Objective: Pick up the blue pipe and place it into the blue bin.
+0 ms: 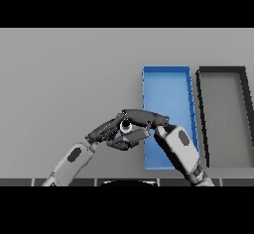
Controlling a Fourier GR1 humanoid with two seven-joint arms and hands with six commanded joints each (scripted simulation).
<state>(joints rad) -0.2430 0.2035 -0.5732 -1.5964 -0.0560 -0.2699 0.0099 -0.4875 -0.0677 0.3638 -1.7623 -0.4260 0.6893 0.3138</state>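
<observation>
Little shows of the blue pipe (pixel 126 125): only its round pale end, just left of the blue bin (pixel 166 91). My right hand (pixel 144 116) reaches left across the bin's near left wall. Its fingers lie over the pipe and its thumb sits under it, pinching it. From the lower left my left hand (pixel 105 131) comes in with fingers stretched out, their tips beside the pipe's end. The rest of the pipe is hidden by both hands. The bin is long, its bare floor showing at the far end.
A dark grey bin (pixel 223 114) of the same shape stands right of the blue one, close beside it. Bare grey table (pixel 64 79) spreads to the left and far side.
</observation>
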